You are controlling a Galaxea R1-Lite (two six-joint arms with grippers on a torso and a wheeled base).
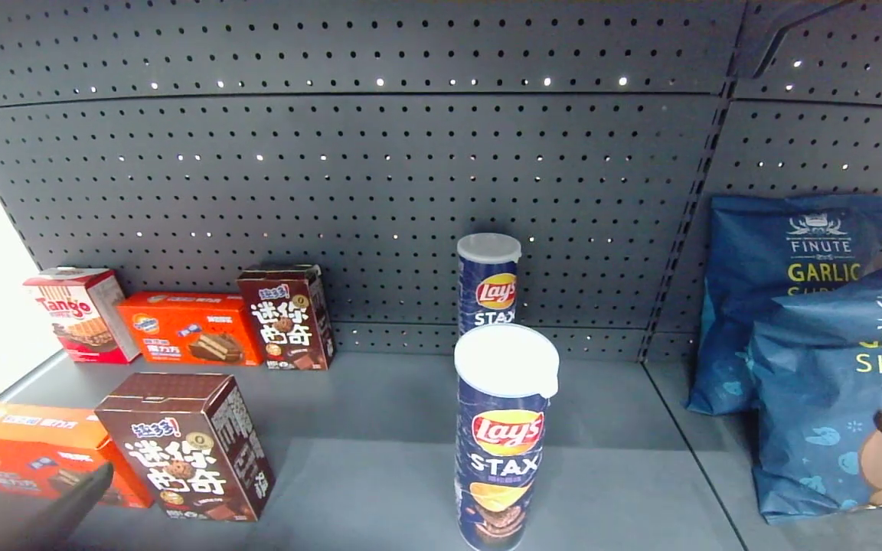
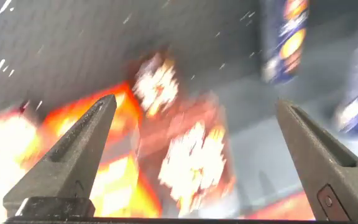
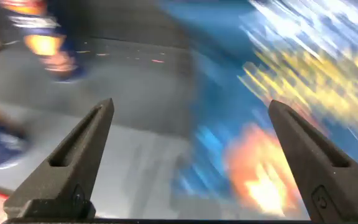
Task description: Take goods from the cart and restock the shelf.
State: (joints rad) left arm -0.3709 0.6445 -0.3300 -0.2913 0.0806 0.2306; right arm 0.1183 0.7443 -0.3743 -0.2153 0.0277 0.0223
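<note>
Tall and white-lidded, the front crisp can (image 1: 504, 436) stands upright near the front edge of the shelf (image 1: 380, 459), about midway along it, with a second can (image 1: 488, 283) directly behind it against the pegboard back panel (image 1: 334, 191). Toward the shelf's left end, a brown biscuit box (image 1: 188, 448) and an orange box (image 1: 24, 440) sit side by side near the front edge; along the back edge behind them run a wafer box (image 1: 81, 314), an orange carton (image 1: 188, 327) and a second brown box (image 1: 288, 317). Blue snack bags (image 1: 839, 383) lean at the right end. The left gripper (image 2: 196, 102) hangs at the front-left corner, its fingers (image 2: 73, 155) spread wide with nothing between them, facing the brown biscuit box. The right gripper (image 3: 190, 104) sits at the front-right corner, fingers (image 3: 73, 162) equally wide and empty, facing the bags. With both arms unladen, the next item appears yet to be fetched from the cart. The chief hazard looks to be the front crisp can: tall, narrow-based and near the edge, it could be tipped off the shelf by a passing arm or by new stock pushed in beside it. The left fingers, close to the front boxes, could likewise knock them out of line as the arm pulls away or returns.
</note>
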